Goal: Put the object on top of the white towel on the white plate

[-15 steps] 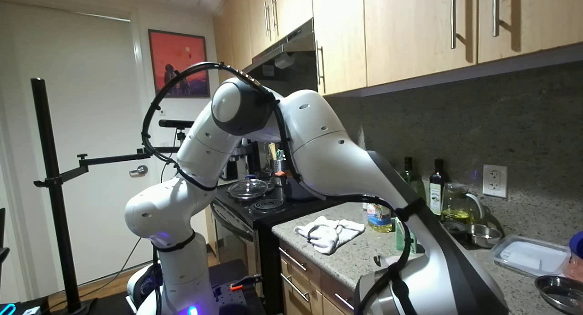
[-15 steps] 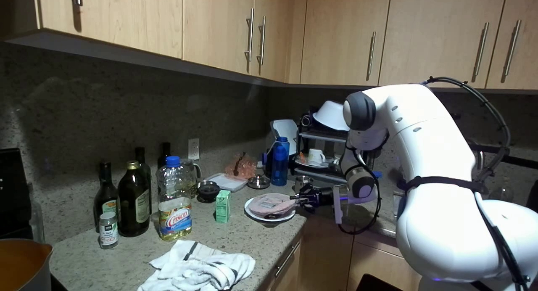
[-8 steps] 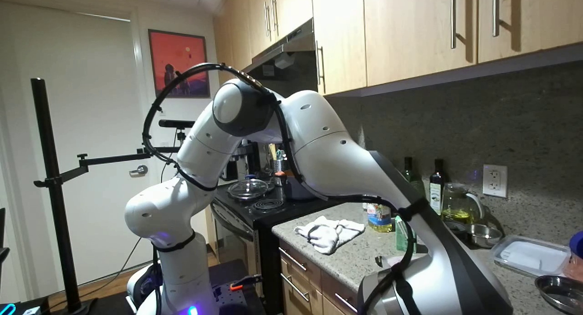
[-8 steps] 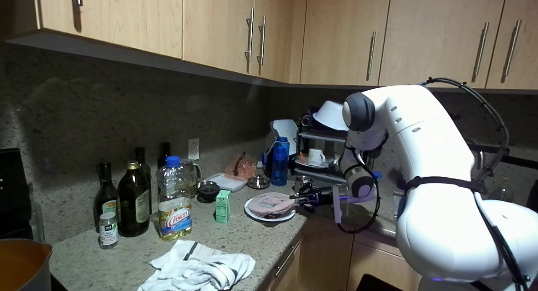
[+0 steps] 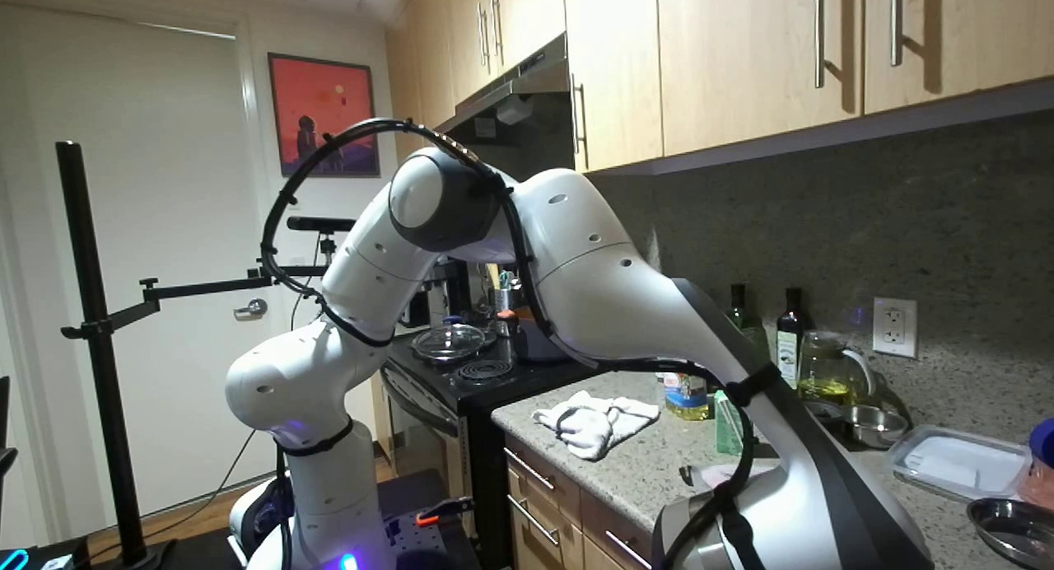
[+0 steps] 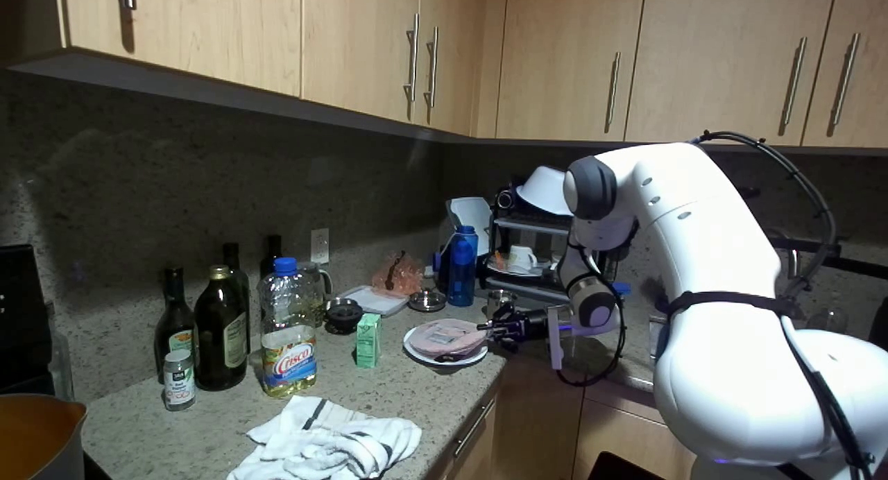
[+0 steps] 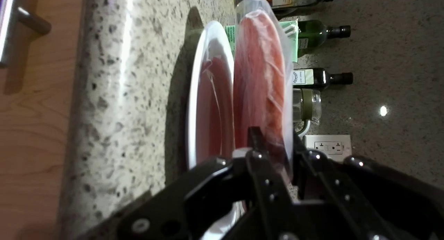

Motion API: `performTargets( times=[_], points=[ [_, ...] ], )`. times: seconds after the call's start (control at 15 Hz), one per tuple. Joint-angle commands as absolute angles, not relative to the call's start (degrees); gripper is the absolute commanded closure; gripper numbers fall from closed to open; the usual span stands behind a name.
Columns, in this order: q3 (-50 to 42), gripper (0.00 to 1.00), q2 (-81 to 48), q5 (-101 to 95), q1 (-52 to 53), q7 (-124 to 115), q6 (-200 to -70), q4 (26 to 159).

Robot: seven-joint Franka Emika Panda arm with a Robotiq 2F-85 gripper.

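Observation:
A flat, round pink package of sliced meat (image 6: 447, 336) in clear plastic lies over the white plate (image 6: 424, 359) on the counter. In the wrist view the package (image 7: 251, 77) stands apart from part of the plate's rim (image 7: 193, 94), with dark red showing between them. My black gripper (image 6: 488, 327) reaches the package from the counter's front edge. In the wrist view the gripper (image 7: 275, 134) has its fingers close together on either side of the package's near edge. The crumpled white towel (image 6: 333, 442) lies apart from the plate, with nothing on it; it also shows in an exterior view (image 5: 597, 423).
A green carton (image 6: 368, 340) stands beside the plate. An oil bottle (image 6: 288, 327), dark bottles (image 6: 220, 327) and a jar (image 6: 179, 379) stand further along the counter. Steel bowls (image 6: 427, 300), a blue water bottle (image 6: 462, 268) and a dish rack (image 6: 534, 223) are behind the plate.
The arm has moved down slightly. The package looks much the same over the plate. The plate and towel have not moved.

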State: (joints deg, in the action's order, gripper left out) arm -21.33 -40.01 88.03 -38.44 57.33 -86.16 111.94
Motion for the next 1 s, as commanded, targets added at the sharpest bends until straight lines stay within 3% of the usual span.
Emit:
performTargets(
  times=[0.0,0.93],
  points=[
    [-20.96,0.95,-40.94,88.40,-38.60,56.63,-85.08,110.36],
    [-21.16,0.95,-42.67,89.45,-37.98,56.00,-86.97,109.32]
  ],
)
